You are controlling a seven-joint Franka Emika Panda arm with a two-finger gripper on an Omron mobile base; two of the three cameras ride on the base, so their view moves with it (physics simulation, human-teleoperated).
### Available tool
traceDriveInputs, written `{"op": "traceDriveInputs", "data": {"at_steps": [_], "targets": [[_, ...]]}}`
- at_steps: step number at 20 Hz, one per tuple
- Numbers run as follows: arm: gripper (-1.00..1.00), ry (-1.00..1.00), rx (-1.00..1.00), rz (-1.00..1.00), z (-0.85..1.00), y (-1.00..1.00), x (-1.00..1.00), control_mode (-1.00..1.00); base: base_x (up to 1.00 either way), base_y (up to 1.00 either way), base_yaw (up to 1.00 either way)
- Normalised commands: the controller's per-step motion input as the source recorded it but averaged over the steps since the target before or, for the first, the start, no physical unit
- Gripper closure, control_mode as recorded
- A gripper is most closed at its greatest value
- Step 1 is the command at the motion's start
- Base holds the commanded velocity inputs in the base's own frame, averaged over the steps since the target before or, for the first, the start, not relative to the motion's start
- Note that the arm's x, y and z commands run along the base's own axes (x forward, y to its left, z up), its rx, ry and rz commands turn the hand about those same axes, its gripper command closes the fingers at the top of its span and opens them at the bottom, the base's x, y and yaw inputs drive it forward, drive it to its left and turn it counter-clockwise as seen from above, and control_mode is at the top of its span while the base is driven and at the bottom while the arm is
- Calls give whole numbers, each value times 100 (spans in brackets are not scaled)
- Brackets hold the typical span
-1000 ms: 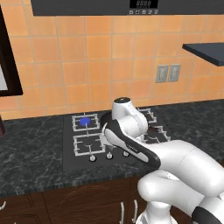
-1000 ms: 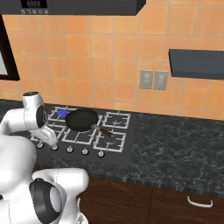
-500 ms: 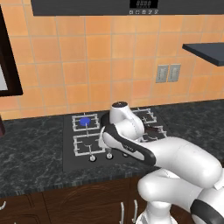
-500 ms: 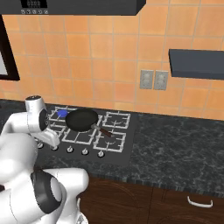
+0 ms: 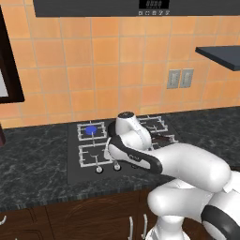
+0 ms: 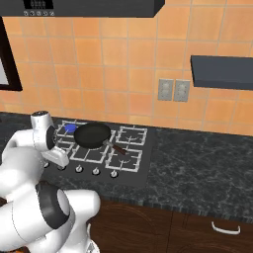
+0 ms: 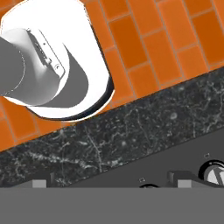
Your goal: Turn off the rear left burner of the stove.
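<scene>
Rear left burner (image 5: 91, 130) still glows blue (arm has lowered further).

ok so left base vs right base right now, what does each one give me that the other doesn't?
Left base view: the front left grate in the open with a knob just in front of it; the arm covers the middle of the stove.
Right base view: the black frying pan on the stove's middle, the two right-hand grates uncovered, and a white cabinet handle below the counter.
Both: the stove, the rear left burner glowing blue, the wall outlets and the dark shelf.
</scene>
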Motion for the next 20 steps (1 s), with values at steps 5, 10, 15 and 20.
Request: {"op": "traceDriveInputs", "data": {"at_steps": [5, 10, 15, 20], "targets": [[-100, 0, 0, 0, -14, 1, 17, -100, 0, 0, 0], [-100, 0, 0, 0, -18, 8, 10, -100, 0, 0, 0], [-100, 0, 0, 2, -15, 2, 1, -100, 0, 0, 0], [-100, 0, 0, 5, -10, 0, 8, -100, 0, 0, 0]]}}
